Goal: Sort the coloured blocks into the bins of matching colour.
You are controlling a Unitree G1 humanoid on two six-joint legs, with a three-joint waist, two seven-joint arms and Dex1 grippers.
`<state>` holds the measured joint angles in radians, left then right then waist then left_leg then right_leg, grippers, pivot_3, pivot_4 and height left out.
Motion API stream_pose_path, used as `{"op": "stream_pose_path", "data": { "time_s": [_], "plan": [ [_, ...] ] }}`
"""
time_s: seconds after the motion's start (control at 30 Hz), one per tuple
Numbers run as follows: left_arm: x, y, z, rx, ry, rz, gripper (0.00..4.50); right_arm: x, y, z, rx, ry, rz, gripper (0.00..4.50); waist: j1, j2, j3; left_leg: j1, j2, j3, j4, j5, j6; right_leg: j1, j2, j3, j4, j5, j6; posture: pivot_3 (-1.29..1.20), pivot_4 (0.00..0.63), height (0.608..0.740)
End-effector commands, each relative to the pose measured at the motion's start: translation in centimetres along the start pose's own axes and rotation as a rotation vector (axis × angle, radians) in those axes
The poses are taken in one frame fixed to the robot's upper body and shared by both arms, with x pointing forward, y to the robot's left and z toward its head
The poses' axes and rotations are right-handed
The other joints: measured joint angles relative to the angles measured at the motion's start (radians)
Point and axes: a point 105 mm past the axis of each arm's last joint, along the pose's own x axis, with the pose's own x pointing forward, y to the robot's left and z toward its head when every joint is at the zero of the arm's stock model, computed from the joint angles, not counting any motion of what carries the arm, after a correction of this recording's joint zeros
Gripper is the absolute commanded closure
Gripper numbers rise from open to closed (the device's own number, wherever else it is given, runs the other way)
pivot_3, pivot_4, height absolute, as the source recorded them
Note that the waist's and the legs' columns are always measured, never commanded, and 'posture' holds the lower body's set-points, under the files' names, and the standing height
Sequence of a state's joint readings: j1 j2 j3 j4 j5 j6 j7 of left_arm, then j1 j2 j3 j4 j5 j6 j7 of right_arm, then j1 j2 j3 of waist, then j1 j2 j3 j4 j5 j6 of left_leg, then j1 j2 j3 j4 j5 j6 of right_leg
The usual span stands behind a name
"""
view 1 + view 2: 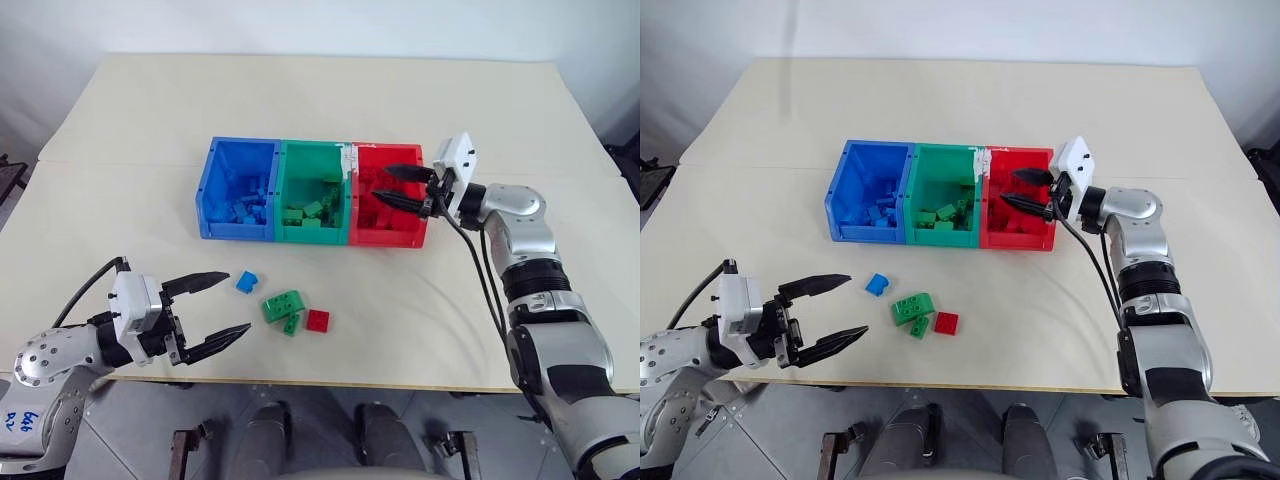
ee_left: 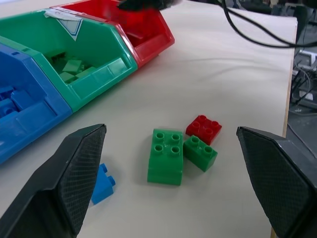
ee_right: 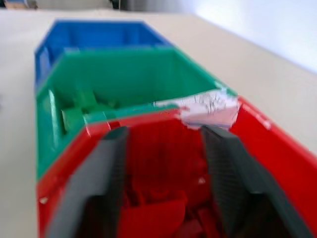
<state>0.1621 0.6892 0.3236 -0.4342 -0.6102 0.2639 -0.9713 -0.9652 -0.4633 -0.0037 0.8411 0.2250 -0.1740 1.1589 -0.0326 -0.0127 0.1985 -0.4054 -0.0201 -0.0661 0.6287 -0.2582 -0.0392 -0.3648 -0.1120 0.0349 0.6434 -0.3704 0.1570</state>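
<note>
Three joined bins stand in a row mid-table: a blue bin (image 1: pixel 235 231), a green bin (image 1: pixel 311 234) and a red bin (image 1: pixel 386 238), each holding several bricks of its own colour. On the table in front of them lie a small blue block (image 1: pixel 245 282), a larger green block (image 1: pixel 282 303), a small green block (image 1: pixel 291 325) and a red square block (image 1: pixel 319 320). My left gripper (image 1: pixel 236 302) hovers open just left of these blocks, pointing at them. My right gripper (image 1: pixel 398 186) hangs over the red bin's right end with its fingers apart and nothing clearly between them.
The cream table (image 1: pixel 330 100) has bare room behind the bins and on both sides. Its front edge runs just below the loose blocks. A black cable (image 1: pixel 482 265) hangs along my right arm.
</note>
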Motion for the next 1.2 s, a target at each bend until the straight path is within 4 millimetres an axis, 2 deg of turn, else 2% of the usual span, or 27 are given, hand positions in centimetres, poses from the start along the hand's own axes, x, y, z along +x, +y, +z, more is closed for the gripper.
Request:
{"op": "stream_pose_path", "data": {
  "time_s": [0.03, 0.1, 0.13, 0.3, 0.37, 0.47, 0.63, 0.7, 0.8, 0.9, 0.97, 1.03, 1.13, 1.2],
  "plan": [
    [0.8, -0.7, 0.8, -0.021, -0.033, -0.033, 0.00, -1.0, -0.5, 1.3, -0.050, -0.033, 0.000, 0.71, 0.000, 0.000, 0.000, 0.000, 0.000, 0.000, 0.000, 0.000, 0.000, 0.000, 0.000, 0.000, 0.000, 0.000, 0.000, 0.00, 0.150, 0.740],
    [1.2, -0.7, 0.6, -0.017, -0.032, -0.052, 0.00, -2.9, 0.0, 1.8, -0.040, -0.064, 0.040, 0.04, 0.005, 0.000, 0.000, 0.000, 0.000, 0.000, 0.001, 0.000, 0.000, 0.000, 0.000, 0.000, 0.000, 0.000, 0.000, 0.00, 0.150, 0.740],
    [1.3, -0.7, 0.6, -0.013, -0.033, -0.060, 0.00, -3.5, 0.3, 1.9, -0.036, -0.074, 0.058, 0.01, 0.008, 0.000, 0.000, 0.000, 0.000, -0.001, 0.001, 0.000, 0.000, 0.000, 0.000, 0.000, 0.000, 0.000, 0.000, 0.00, 0.150, 0.740],
    [2.3, -0.3, 0.2, 0.019, -0.030, -0.126, 0.00, -9.8, 2.8, 1.7, -0.045, -0.039, 0.081, 0.01, 0.026, 0.001, 0.000, 0.000, -0.001, -0.003, 0.002, -0.001, 0.003, 0.004, -0.002, -0.002, -0.003, 0.000, 0.000, 0.00, 0.150, 0.740],
    [2.8, 0.0, -0.1, 0.040, -0.029, -0.145, 0.00, -12.5, 4.5, 1.1, -0.023, 0.000, 0.057, 0.01, 0.032, 0.001, 0.000, 0.000, -0.003, -0.002, 0.001, -0.001, 0.003, 0.005, -0.002, -0.003, -0.007, 0.000, 0.000, 0.00, 0.150, 0.740],
    [3.4, 0.4, -0.2, 0.086, -0.050, -0.166, 0.00, -15.1, 7.1, 0.1, -0.004, 0.058, 0.039, 0.01, 0.031, 0.002, 0.000, 0.000, -0.001, -0.001, 0.001, -0.002, 0.003, 0.005, -0.001, -0.003, -0.007, 0.000, 0.000, 0.00, 0.150, 0.740],
    [4.3, -0.1, -0.6, 0.112, -0.044, -0.247, 0.00, -18.0, 9.6, -1.5, 0.013, 0.110, 0.030, 0.01, 0.016, 0.002, 0.000, 0.002, 0.000, 0.009, 0.002, -0.002, 0.003, 0.006, 0.000, -0.002, -0.007, 0.000, 0.001, 0.00, 0.150, 0.740],
    [4.4, -0.4, -0.8, 0.116, -0.038, -0.281, 0.00, -18.4, 9.8, -2.1, 0.004, 0.135, 0.034, 0.01, 0.013, 0.002, 0.000, 0.002, 0.000, 0.009, 0.002, -0.001, 0.003, 0.006, 0.000, -0.002, -0.007, 0.000, 0.001, 0.00, 0.150, 0.740],
    [4.0, -0.3, -0.7, 0.105, -0.033, -0.301, 0.00, -17.2, 10.0, -2.5, 0.029, 0.122, 0.083, 0.01, 0.006, 0.002, 0.000, 0.003, 0.000, 0.009, 0.002, -0.001, 0.004, 0.007, 0.000, -0.002, -0.006, 0.000, 0.001, 0.00, 0.150, 0.740],
    [3.2, 0.2, -0.8, 0.114, -0.012, -0.273, 0.00, -14.1, 10.6, -2.1, 0.071, 0.082, 0.183, 0.01, 0.000, 0.002, 0.000, 0.003, 0.002, 0.008, 0.002, -0.001, 0.003, 0.006, 0.002, -0.001, -0.006, 0.000, 0.001, 0.00, 0.150, 0.740],
    [2.1, 0.6, -1.3, 0.121, 0.016, -0.238, 0.00, -11.2, 11.8, -1.6, 0.098, 0.055, 0.282, 0.01, -0.001, 0.002, 0.000, 0.003, 0.003, 0.006, 0.002, 0.000, 0.002, 0.005, 0.002, -0.001, -0.006, 0.000, 0.001, 0.00, 0.150, 0.740],
    [1.2, 0.9, -1.7, 0.126, 0.039, -0.202, 0.00, -9.1, 12.8, -1.1, 0.133, 0.042, 0.357, 0.01, 0.000, 0.002, 0.000, 0.003, 0.005, 0.002, 0.002, 0.000, 0.001, 0.005, 0.003, 0.000, -0.006, 0.000, 0.001, 0.00, 0.150, 0.740],
    [-0.6, 1.1, -2.6, 0.113, 0.074, -0.134, 0.00, -5.6, 14.7, -0.9, 0.149, 0.066, 0.468, 0.01, 0.005, 0.002, 0.000, 0.002, 0.007, 0.001, 0.002, 0.000, 0.001, 0.004, 0.002, -0.001, -0.006, 0.000, 0.001, 0.00, 0.150, 0.740],
    [-1.9, 1.0, -3.3, 0.097, 0.110, -0.090, 0.00, -3.1, 16.1, -1.5, 0.129, 0.122, 0.531, 0.01, 0.005, 0.002, 0.000, 0.002, 0.005, 0.001, 0.002, -0.001, 0.001, 0.004, 0.000, -0.001, -0.006, 0.000, 0.001, 0.00, 0.150, 0.740]
  ]
}}
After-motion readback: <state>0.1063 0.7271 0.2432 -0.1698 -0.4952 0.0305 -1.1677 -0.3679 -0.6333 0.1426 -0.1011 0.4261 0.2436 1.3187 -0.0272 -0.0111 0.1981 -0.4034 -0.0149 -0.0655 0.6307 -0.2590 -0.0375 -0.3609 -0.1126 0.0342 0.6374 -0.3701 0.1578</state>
